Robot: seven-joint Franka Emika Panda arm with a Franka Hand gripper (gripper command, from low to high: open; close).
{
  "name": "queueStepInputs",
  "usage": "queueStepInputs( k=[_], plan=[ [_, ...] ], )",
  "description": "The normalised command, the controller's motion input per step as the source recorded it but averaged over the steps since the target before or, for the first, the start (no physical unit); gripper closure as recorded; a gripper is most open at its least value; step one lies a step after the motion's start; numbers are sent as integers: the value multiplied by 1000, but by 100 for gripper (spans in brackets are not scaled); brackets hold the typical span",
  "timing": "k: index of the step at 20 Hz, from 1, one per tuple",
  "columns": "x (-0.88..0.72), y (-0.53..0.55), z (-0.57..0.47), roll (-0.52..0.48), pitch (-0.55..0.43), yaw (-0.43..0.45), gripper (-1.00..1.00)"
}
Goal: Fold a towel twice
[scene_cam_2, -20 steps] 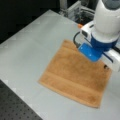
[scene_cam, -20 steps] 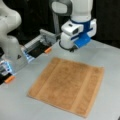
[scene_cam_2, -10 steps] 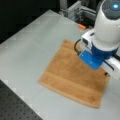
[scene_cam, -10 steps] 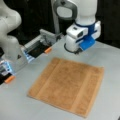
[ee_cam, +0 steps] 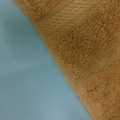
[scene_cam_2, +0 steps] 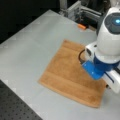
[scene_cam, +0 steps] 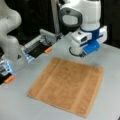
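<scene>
The towel (scene_cam: 68, 85) lies flat and unfolded on the worktop (scene_cam: 37, 107), the end effector (scene_cam: 81, 53) low over its far edge, its fingers hidden, their state untellable.

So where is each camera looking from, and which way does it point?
Front view: sits high, looks down across the grey table at the flat towel; shows the arm's white and blue wrist, gripper at the towel's top edge.
Front view: sits high on another side, looks down at the towel; the arm's wrist covers the towel's right part.
Wrist view: looks straight down, close, at the towel's edge and table; no robot part shows.
Shared: all three see the towel and table.
</scene>
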Motion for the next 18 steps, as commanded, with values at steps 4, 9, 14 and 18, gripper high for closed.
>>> queueStepInputs(
  k=[4,9,14,18],
  plan=[
    [439,302,-20,-299,84,9,-100],
    [412,303,-53,-347,50,74,-100],
    [356,290,-4,-298,38,81,-100],
    [329,297,-72,-226,23,43,-100]
  ],
)
